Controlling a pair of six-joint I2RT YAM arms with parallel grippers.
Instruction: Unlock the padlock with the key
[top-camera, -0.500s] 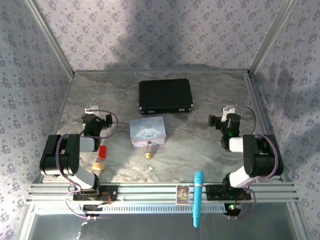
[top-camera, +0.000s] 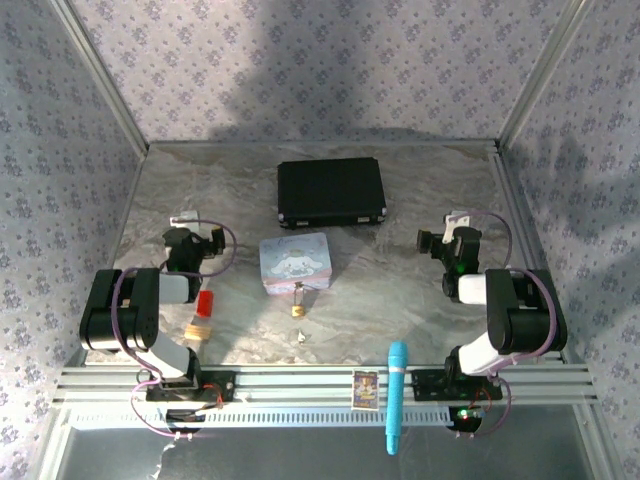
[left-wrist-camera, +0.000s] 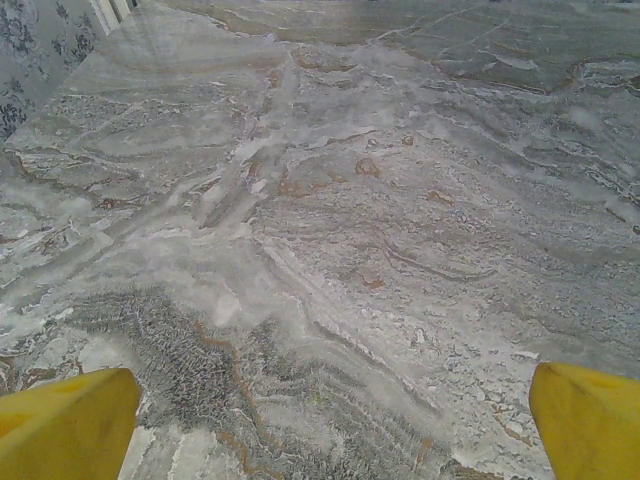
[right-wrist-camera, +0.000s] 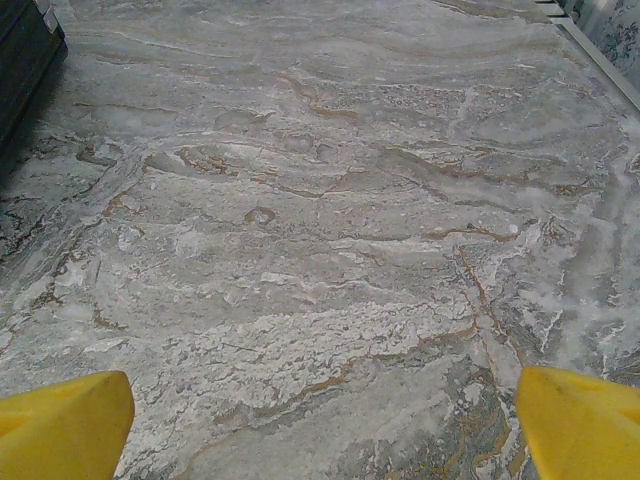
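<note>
The tiny brass padlock (top-camera: 299, 309) lies on the marble table just in front of the pastel tin, its thin silver shackle pointing toward the tin. The key (top-camera: 302, 337) is a pale speck a little nearer the front edge. My left gripper (top-camera: 192, 243) rests at the left of the table, well away from both. In the left wrist view its yellow fingertips (left-wrist-camera: 70, 425) stand far apart over bare marble. My right gripper (top-camera: 452, 240) sits at the right, and its yellow fingertips (right-wrist-camera: 585, 420) are also wide apart with nothing between them.
A pastel tin (top-camera: 295, 261) stands mid-table with a black case (top-camera: 331, 191) behind it; the case's corner (right-wrist-camera: 25, 50) shows in the right wrist view. A red-and-tan cylinder (top-camera: 200, 313) lies by the left arm. A blue pen-like object (top-camera: 396, 395) and a small card (top-camera: 366, 388) rest on the front rail.
</note>
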